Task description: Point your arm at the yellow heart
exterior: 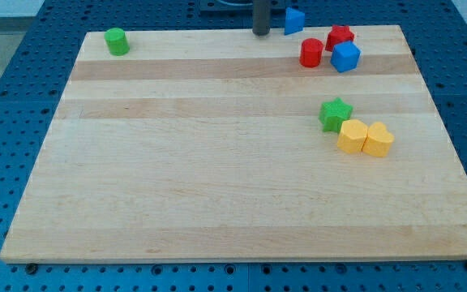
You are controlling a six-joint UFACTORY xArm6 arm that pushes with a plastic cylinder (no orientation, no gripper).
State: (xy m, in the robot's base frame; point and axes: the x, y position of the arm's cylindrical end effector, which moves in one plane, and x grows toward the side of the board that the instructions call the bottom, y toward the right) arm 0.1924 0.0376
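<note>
The yellow heart [379,139] lies at the view's right, mid-height on the wooden board [217,178]. It touches a second yellow block [352,136], a hexagon-like one, on its left. A green star [335,113] sits just up-left of that pair. My tip [261,34] is at the board's top edge, a little right of centre, far up-left of the yellow heart and touching no block.
A blue triangle [294,21] lies just right of my tip. A red cylinder [311,53], a second red block [340,36] and a blue cube [345,57] cluster at the top right. A green cylinder [117,40] sits at the top left.
</note>
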